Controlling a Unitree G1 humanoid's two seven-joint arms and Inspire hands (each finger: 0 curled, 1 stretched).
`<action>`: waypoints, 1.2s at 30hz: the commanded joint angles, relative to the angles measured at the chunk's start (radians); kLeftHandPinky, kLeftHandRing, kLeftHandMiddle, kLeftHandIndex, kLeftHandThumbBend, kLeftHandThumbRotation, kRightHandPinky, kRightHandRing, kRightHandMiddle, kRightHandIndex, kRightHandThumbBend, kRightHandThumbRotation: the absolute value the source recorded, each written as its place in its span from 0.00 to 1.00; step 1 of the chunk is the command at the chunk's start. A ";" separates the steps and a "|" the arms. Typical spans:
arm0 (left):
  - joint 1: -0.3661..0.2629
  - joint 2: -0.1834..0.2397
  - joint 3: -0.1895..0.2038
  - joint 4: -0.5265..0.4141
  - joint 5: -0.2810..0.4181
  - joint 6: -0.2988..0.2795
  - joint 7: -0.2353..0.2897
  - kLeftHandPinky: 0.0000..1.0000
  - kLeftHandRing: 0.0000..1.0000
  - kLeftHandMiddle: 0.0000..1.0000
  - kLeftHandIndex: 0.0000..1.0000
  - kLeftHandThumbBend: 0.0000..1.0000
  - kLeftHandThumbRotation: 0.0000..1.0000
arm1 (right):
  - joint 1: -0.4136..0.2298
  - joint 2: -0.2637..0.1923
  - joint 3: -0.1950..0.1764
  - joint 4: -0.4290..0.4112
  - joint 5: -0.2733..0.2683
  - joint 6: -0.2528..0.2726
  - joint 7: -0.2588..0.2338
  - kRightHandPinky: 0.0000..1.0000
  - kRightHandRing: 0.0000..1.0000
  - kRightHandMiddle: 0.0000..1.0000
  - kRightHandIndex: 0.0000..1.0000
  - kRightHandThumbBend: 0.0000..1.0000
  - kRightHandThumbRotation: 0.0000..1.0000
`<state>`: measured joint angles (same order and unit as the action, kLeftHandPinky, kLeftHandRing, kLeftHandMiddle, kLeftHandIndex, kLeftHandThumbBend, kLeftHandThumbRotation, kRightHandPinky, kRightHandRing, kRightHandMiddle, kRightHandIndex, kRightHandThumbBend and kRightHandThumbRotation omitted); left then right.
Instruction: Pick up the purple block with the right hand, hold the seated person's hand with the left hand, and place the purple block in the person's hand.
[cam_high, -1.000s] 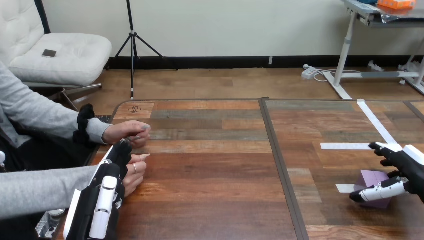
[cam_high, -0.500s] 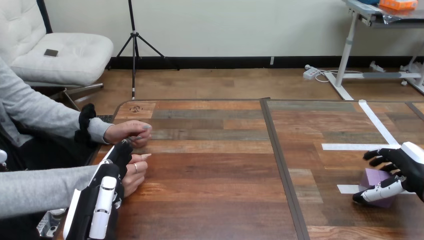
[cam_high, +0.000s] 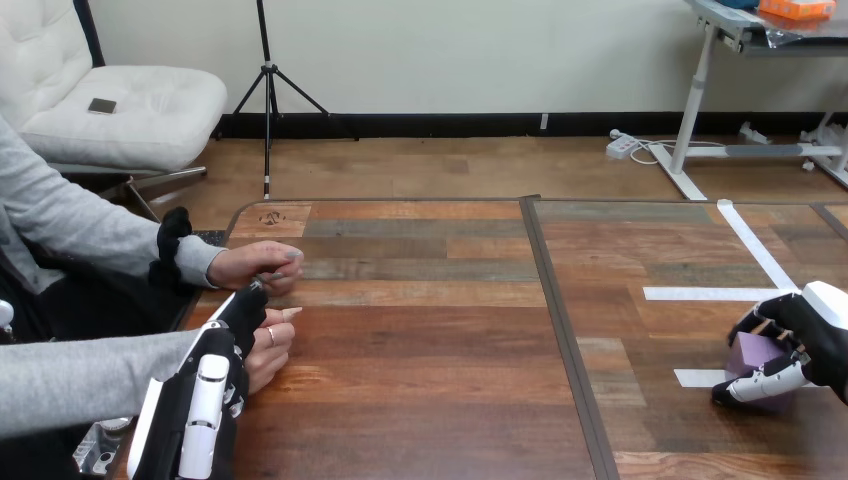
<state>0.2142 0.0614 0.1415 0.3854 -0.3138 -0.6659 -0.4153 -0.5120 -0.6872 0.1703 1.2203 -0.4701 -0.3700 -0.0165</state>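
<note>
Wooden plank desk carries the purple cube block near its right side, right hand curled round it. We firm the pinch, then lift straight up. Left hand lies against the person's nearer hand; we can't tell if it grips.

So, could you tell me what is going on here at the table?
The robot's right hand is curled round the purple block, which sits on the table at its right side. Its left hand lies against the person's nearer hand at the left; whether it grips it, I cannot tell.
</note>
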 joint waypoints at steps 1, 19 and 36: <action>-0.054 0.002 0.006 -0.031 -0.011 0.007 0.001 1.00 0.96 0.92 0.85 0.58 0.92 | -0.025 -0.007 0.021 0.015 -0.010 -0.004 -0.003 0.35 0.41 0.46 0.48 0.83 0.00; -0.052 0.006 0.006 -0.032 -0.014 0.005 -0.007 1.00 0.97 0.93 0.85 0.58 0.94 | -0.035 -0.010 0.027 0.005 -0.004 -0.022 -0.029 0.34 0.40 0.45 0.47 0.85 0.00; -0.062 0.000 0.011 -0.016 0.000 -0.019 0.004 1.00 0.96 0.91 0.83 0.58 0.91 | -0.034 -0.019 -0.002 -0.040 0.037 -0.133 -0.037 0.35 0.39 0.44 0.46 0.84 0.00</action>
<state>0.2146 0.0620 0.1412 0.3854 -0.3118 -0.6508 -0.4112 -0.5076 -0.6879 0.1846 1.2243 -0.4533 -0.4511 -0.0414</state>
